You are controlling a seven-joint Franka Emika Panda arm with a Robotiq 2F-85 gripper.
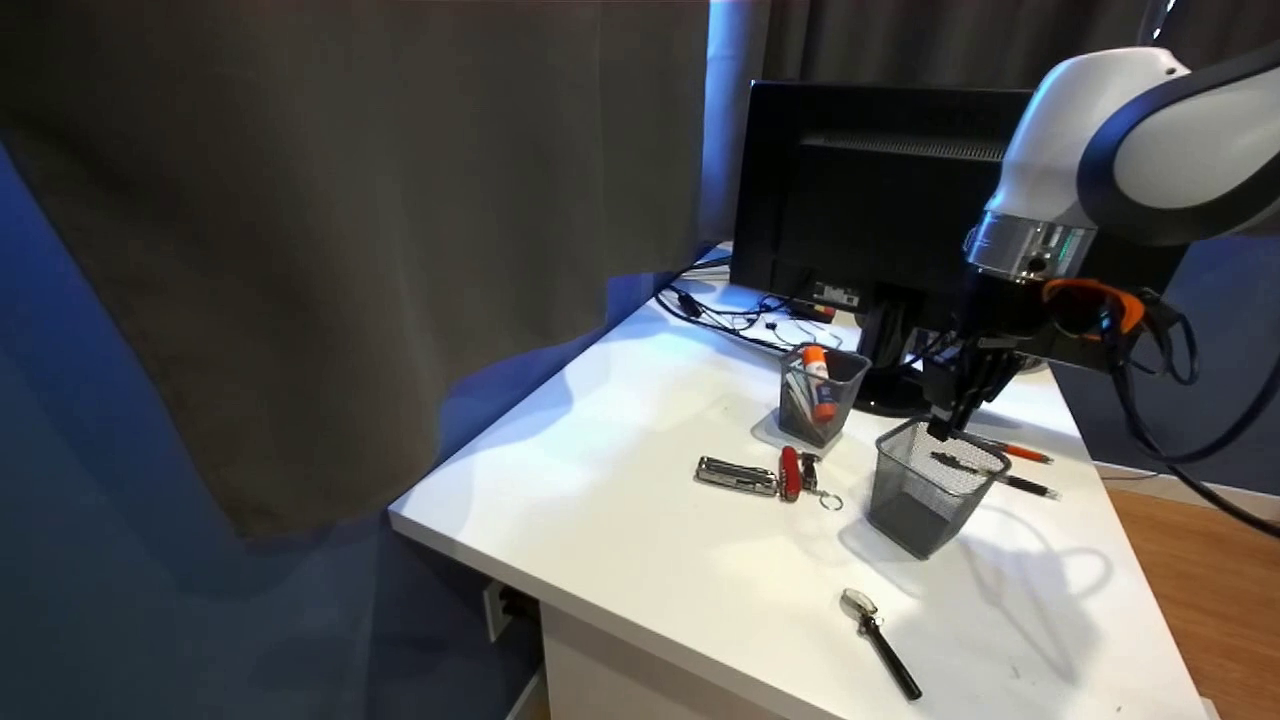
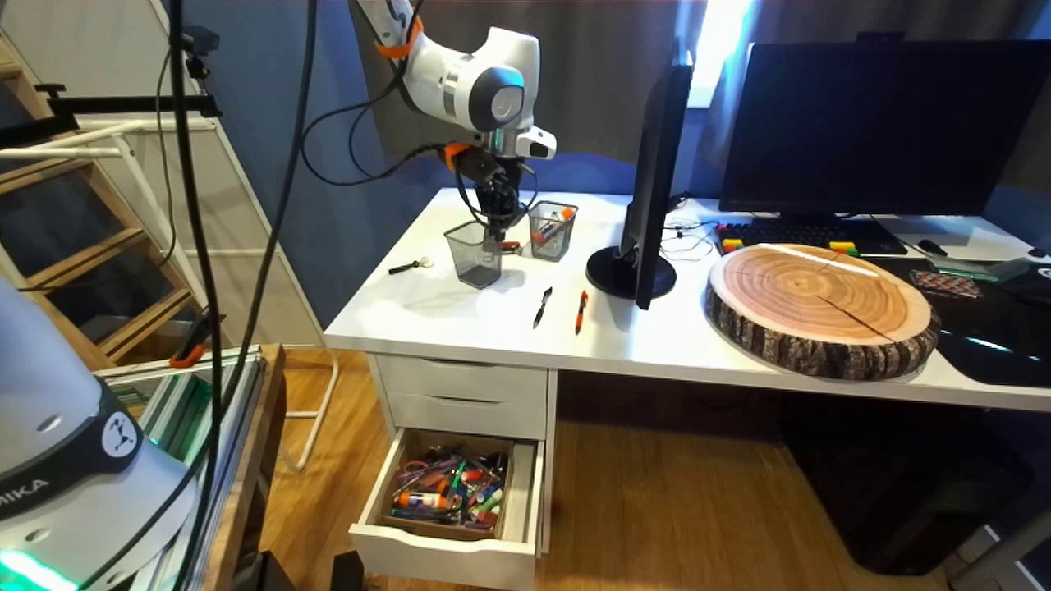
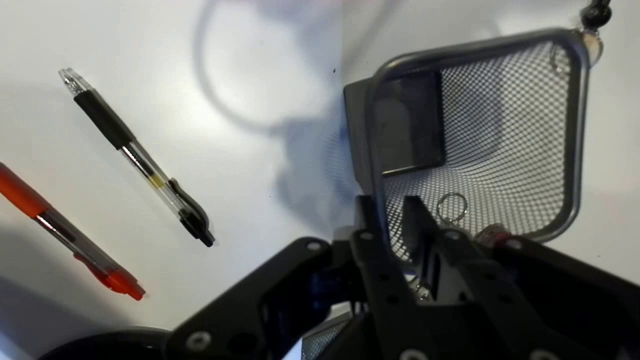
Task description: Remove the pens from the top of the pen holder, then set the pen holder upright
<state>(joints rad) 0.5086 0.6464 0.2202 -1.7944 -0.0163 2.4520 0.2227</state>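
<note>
The pen holder (image 1: 915,520) was a small, dark grey box made of thin wire, with lots of tiny holes to see through. It was square with round corners, and it got wider toward the top. It had a smooth, thick rim and a flat, dark bottom. It stood upright on the white table (image 1: 600,500), with its open side facing up.

The gripper (image 3: 389,205) was right at the top of the pen holder. In the wrist view, its two black fingers (image 3: 414,220) stood a little bit apart. The rim ran between them, with some space showing on one side. Whether the finger on the other side touched the rim was hard to tell.

Near the pen holder lay the black pen (image 3: 137,157), with a see-through middle. The orange-red pen (image 3: 70,236) lay beside it, a little apart.

The left edge of the wrist view cut off one end of the orange-red pen. The gripper covered a corner of the rim there, and only a bit of a second wire box (image 3: 322,340) peeked out at the bottom. In an exterior view, part of the black pen showed only through the pen holder's wire. In both exterior views, the fingertips were too dark and small to make out.
</note>
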